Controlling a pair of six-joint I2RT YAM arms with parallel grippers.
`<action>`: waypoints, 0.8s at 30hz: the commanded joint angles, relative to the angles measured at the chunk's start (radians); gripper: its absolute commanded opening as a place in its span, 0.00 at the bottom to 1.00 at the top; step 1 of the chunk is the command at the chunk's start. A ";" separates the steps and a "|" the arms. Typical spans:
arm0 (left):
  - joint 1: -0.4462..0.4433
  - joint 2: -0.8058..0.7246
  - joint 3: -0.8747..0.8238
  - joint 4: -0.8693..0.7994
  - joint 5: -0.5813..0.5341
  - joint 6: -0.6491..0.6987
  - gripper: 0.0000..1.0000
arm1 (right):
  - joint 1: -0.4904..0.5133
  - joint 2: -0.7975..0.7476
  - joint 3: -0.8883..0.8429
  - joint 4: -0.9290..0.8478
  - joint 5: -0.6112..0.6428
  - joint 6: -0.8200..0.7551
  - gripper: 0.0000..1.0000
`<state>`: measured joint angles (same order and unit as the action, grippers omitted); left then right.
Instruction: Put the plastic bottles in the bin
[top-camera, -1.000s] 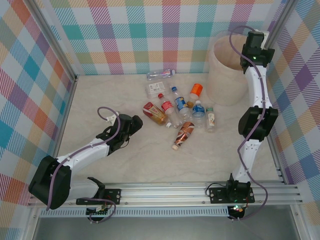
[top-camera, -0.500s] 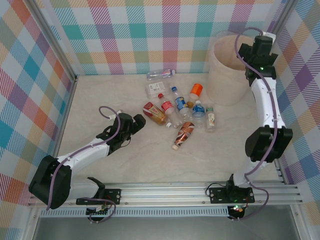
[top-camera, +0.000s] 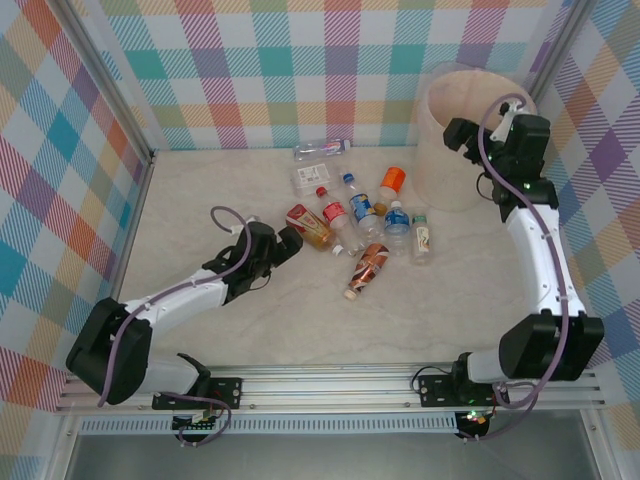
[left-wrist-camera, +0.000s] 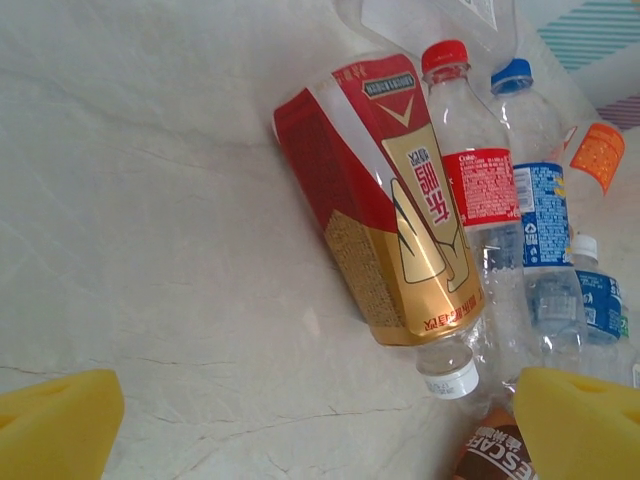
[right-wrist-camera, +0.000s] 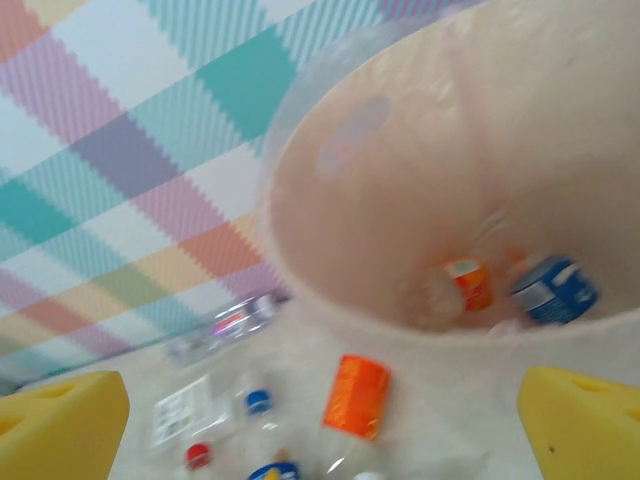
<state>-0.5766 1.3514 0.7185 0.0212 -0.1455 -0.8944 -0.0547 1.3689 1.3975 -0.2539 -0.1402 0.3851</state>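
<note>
Plastic bottles (top-camera: 355, 215), some nine, lie clustered on the table (top-camera: 200, 200), unbinned; at least two sit inside the bin (top-camera: 432, 165); left gripper (top-camera: 290, 240), wide open and empty, hangs beside the red-gold bottle (left-wrist-camera: 390, 210); right gripper (top-camera: 456, 134), wide open and empty, hangs by the bin's rim.

A pale cream tabletop (top-camera: 200, 200) with faint marble veining, seen from above. Three walls enclose it: the back wall (top-camera: 300, 70), left wall (top-camera: 50, 200) and right wall (top-camera: 615, 200), all in pastel plaid of teal, purple, orange, yellow and pink. A silver metal post (top-camera: 112, 90) rises at the far left corner. A ribbed aluminium rail (top-camera: 340, 385) spans the near edge.
</note>
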 joint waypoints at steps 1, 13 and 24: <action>-0.021 0.050 0.055 -0.014 0.017 -0.006 1.00 | 0.012 -0.070 -0.082 0.060 -0.153 0.094 1.00; -0.084 0.275 0.264 -0.126 0.018 -0.060 1.00 | 0.060 -0.180 -0.343 0.127 -0.368 0.248 1.00; -0.111 0.497 0.542 -0.352 -0.049 -0.078 1.00 | 0.074 -0.196 -0.377 0.082 -0.356 0.221 1.00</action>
<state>-0.6685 1.8088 1.1896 -0.1860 -0.1360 -0.9543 0.0147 1.1999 1.0153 -0.1764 -0.4824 0.6174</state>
